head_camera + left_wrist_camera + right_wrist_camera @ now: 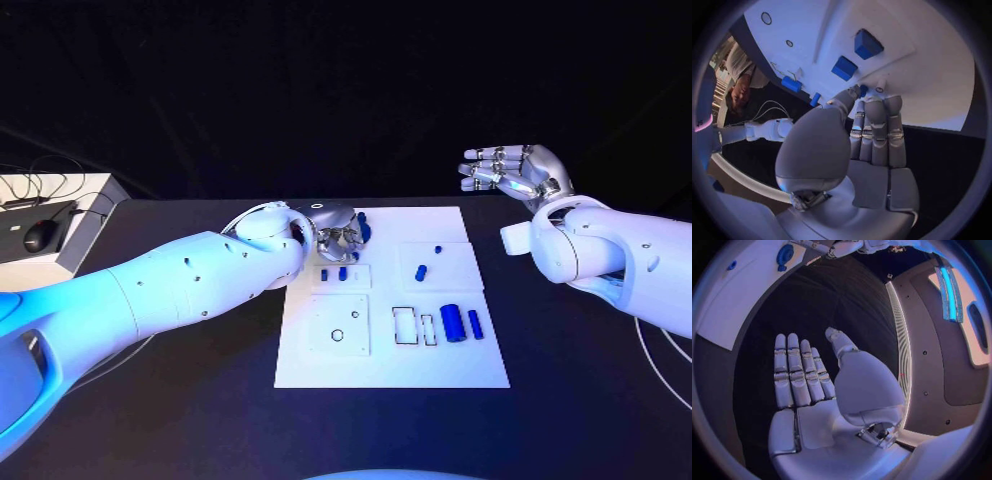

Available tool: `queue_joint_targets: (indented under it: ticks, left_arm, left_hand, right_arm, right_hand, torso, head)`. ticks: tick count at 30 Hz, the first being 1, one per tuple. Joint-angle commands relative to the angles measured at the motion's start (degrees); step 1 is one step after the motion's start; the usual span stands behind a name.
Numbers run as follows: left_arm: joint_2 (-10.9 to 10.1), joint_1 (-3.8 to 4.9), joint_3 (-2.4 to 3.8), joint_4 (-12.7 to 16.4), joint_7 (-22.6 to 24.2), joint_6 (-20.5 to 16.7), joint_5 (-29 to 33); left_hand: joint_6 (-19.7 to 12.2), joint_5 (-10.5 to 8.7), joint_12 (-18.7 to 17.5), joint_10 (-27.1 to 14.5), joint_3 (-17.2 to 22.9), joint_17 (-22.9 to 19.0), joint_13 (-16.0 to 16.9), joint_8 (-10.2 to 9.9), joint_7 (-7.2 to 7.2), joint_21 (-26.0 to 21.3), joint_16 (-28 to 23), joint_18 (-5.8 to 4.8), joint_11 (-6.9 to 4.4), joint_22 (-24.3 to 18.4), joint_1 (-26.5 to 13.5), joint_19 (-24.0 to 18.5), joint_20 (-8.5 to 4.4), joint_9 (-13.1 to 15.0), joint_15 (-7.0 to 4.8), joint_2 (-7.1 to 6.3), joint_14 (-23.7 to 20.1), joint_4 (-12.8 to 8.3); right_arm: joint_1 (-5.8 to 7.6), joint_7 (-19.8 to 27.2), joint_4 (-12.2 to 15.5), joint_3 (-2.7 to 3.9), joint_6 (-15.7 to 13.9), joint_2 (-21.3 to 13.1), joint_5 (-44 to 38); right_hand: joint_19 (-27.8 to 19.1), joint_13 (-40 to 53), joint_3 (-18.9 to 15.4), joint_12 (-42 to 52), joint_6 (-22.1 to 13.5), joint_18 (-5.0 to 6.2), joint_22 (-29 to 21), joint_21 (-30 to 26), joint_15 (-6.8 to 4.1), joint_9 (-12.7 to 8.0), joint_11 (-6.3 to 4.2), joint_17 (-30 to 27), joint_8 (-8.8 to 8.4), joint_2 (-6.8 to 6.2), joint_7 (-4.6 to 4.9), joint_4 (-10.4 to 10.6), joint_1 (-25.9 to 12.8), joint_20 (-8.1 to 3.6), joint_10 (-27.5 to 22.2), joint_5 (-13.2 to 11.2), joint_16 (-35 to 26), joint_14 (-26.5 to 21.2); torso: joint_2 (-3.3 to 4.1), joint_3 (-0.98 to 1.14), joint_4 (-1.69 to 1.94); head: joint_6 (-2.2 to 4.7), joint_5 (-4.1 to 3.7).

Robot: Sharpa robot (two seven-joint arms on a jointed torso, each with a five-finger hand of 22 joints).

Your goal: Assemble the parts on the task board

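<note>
left hand (pixel 335 228) over board (pixel 433 375), fingers curled and together, holding nothing | small blue part (pixel 862 90) just beyond fingertips (pixel 877 102) | right hand (pixel 515 172) open, well apart

So the task board (pixel 392 372) sits in the middle of the black table (pixel 173 420), long side running toward the far edge. The left hand (pixel 333 228) is down over the board's far left corner, fingers (pixel 340 240) curled onto the surface right by a small blue part (pixel 364 228); can't tell if it's actually pinching anything. The right hand (pixel 516 172) floats past the board's far right corner, fingers apart, holding nothing. Near the board's right edge two blue cylinders (pixel 462 323) lie side by side. A white box (pixel 58 225) with a mouse (pixel 41 235) sits at the table's left edge.
</note>
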Motion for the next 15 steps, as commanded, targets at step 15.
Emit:
queue_joint_targets:
  ticks: [15]
  left_arm:
    - [0.8,-0.15,-0.21,-1.0,0.1,1.3,-0.2]
  left_hand:
    - [1.4,0.15,-0.4,1.5,3.5,0.6,0.0,-0.2,0.39,1.4,-0.2,0.92,0.09,0.2,-1.3,-0.3,0.83,0.1,0.69,0.49,-0.1,-1.2]
  right_arm:
    - [-0.01,0.4,0.1,0.04,0.8,0.1,0.0]
  right_hand:
    - [-0.5,-0.1,0.2,0.0,0.1,-0.55,-0.1,0.2,-0.07,0.0,0.06,-0.1,-0.13,0.55,0.36,0.0,-0.1,0.05,-0.3,0.2,-0.2,-0.3]
  torso:
    - [0.03,0.02,-0.01]
  head:
    - [-0.12,-0.05]
